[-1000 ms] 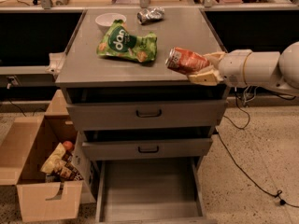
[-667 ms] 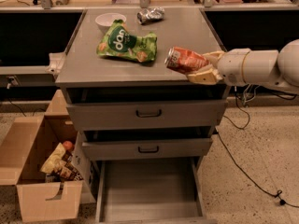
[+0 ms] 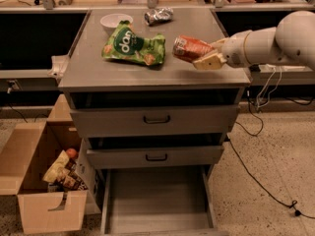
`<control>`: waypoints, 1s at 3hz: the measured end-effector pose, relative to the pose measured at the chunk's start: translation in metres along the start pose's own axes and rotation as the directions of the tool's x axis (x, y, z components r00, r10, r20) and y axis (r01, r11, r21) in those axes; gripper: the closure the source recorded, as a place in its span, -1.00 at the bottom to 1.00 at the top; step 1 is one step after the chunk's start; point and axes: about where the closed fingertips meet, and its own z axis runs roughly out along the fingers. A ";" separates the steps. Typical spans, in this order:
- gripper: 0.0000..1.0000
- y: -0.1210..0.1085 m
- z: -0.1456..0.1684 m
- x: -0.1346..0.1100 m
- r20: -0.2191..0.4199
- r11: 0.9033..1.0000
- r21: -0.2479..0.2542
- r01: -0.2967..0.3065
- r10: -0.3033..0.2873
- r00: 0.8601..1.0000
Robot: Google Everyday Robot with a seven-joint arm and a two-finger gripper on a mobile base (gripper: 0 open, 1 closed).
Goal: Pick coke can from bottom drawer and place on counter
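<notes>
— Since the can [image 3: 189, 47] was held above the right side of the counter [image 3: 123, 75], how was the setting-down best done?

— It was best lowered onto the bare patch just right of the green bag [image 3: 133, 45] and, if possible, turned upright, because a can left on its side might be expected to roll. Release was best made only once the weight was taken by the surface.

— How was it gripped?

— The gripper [image 3: 205, 55], brought in from the right, was pinched on the can's near end. The can was tilted on its side, and it was held clear of the counter.

— And its look?

— Red-orange sides with pale markings and a silvery end were seen. The bottom drawer [image 3: 157, 200] was left pulled out, and no can was seen in it.
</notes>
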 end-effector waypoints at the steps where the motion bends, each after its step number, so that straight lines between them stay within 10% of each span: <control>1: 1.00 -0.024 0.029 0.000 -0.060 0.999 -0.008 -0.042 0.041 0.997; 3: 0.72 -0.055 0.065 0.003 -0.140 0.995 -0.007 -0.101 0.099 0.985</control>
